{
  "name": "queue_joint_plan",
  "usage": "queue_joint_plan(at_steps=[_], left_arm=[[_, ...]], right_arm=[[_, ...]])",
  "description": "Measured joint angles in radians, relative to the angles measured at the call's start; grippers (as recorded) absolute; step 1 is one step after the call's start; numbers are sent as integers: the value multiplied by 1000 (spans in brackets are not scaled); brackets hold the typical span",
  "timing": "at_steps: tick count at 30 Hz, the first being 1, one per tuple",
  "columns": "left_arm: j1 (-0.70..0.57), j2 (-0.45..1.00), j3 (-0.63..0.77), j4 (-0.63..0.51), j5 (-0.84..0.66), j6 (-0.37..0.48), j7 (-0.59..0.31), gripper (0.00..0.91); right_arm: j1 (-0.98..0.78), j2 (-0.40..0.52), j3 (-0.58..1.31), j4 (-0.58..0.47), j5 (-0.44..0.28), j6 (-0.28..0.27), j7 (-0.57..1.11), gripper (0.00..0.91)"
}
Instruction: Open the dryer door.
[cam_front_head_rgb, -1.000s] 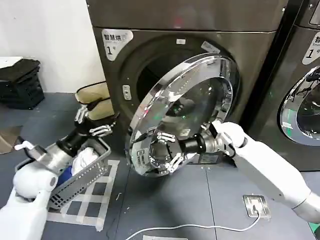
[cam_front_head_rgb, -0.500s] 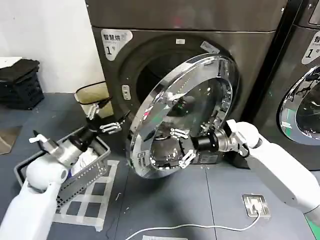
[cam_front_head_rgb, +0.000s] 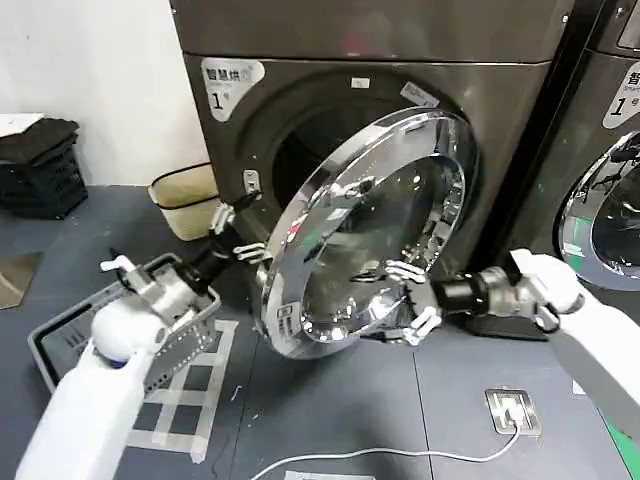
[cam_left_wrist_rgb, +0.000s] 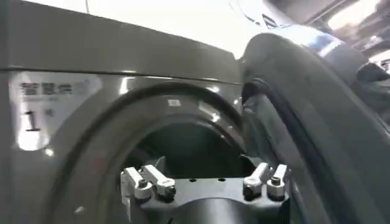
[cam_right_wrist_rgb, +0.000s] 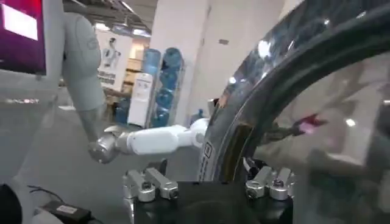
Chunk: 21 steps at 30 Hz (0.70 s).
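Note:
The dryer (cam_front_head_rgb: 500, 110) is dark grey-brown with a white "1" sticker (cam_front_head_rgb: 228, 82). Its door (cam_front_head_rgb: 370, 235), a chrome ring around tinted glass, hangs partly open and tilts out toward me. My left gripper (cam_front_head_rgb: 232, 232) is open beside the door's free edge, in the gap between door and dryer front. In the left wrist view that gripper (cam_left_wrist_rgb: 207, 182) faces the round opening (cam_left_wrist_rgb: 183, 146), with the door's dark inner side (cam_left_wrist_rgb: 304, 122) alongside. My right gripper (cam_front_head_rgb: 408, 300) is open in front of the door's lower face, holding nothing. The right wrist view shows this gripper (cam_right_wrist_rgb: 207, 182) at the chrome rim (cam_right_wrist_rgb: 244, 122).
A grey basket (cam_front_head_rgb: 60, 340) sits on the floor under my left arm. A beige bin (cam_front_head_rgb: 185, 195) stands behind the basket, and a black crate (cam_front_head_rgb: 40, 165) farther back at the left. A second machine (cam_front_head_rgb: 610, 200) stands at the right. A floor socket (cam_front_head_rgb: 515, 410) and cable lie near my right arm.
My left gripper has risen and moved right to the door's free edge. My right gripper has drawn back rightward from the door's lower left. The door stands slightly wider.

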<state>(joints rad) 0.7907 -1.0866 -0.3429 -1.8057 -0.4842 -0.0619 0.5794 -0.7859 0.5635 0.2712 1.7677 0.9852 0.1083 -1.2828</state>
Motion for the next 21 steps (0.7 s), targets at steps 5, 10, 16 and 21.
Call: queue_joint_plan(at_steps=[5, 10, 16, 21], left_arm=[[-9, -7, 44, -2, 1, -8, 4, 907], [-26, -15, 94, -3, -1, -15, 8, 907], [-56, -29, 172, 5, -12, -25, 11, 907], [-87, -41, 236, 22, -19, -35, 10, 907]], right_arm=[[-227, -40, 232, 72, 15, 12, -14, 907], [-453, -37, 488, 126, 28, 35, -1, 907], [-735, 34, 783, 166, 23, 98, 29, 907], [-907, 137, 981, 187, 6, 164, 76, 907]])
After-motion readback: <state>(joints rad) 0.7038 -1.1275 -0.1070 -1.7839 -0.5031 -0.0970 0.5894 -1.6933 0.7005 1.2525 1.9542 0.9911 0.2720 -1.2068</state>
